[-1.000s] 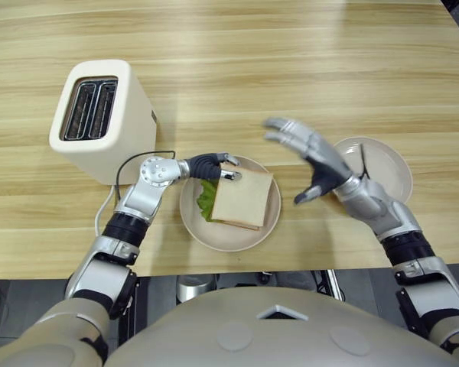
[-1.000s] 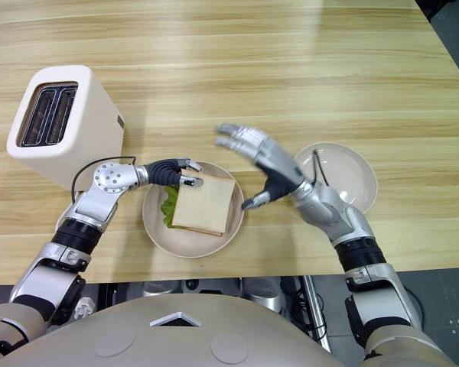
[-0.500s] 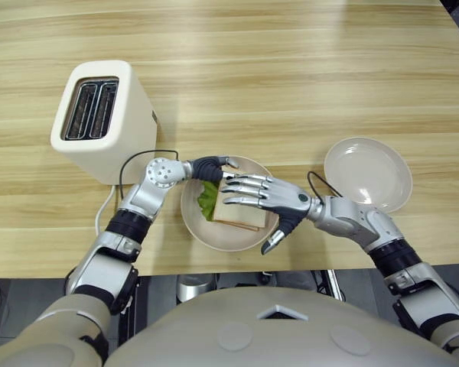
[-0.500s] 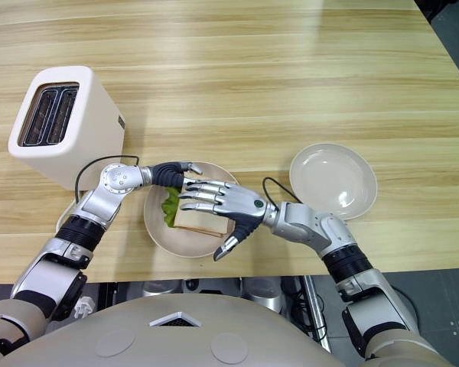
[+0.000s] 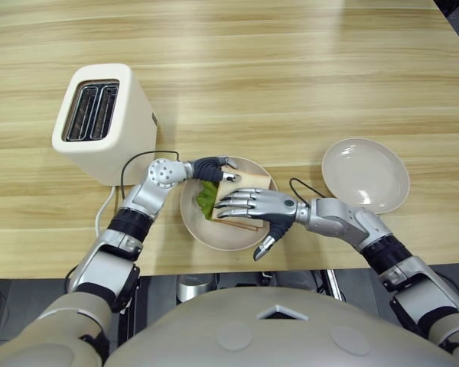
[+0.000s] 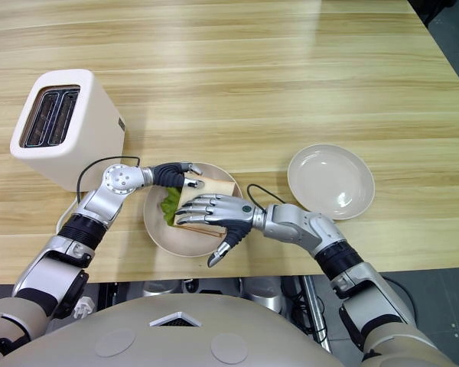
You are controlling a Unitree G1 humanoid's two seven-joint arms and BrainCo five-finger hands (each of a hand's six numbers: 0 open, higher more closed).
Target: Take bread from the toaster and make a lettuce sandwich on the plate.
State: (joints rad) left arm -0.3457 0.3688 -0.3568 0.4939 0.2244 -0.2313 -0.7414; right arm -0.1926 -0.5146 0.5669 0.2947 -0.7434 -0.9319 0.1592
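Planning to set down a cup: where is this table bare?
The light wooden table is bare across its whole far side, beyond the white toaster and the empty round beige plate, and between those two. Crowded: the beige plate holding the sandwich, where the left hand and right hand meet.

Right hand (image 5: 256,208) is covering most of the sandwich (image 5: 254,180) at frame centre. Lettuce (image 5: 206,197) is lying largely hidden beneath it, left edge protruding.

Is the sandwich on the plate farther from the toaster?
No, the sandwich lies on the plate beside the toaster, under the flat right hand.
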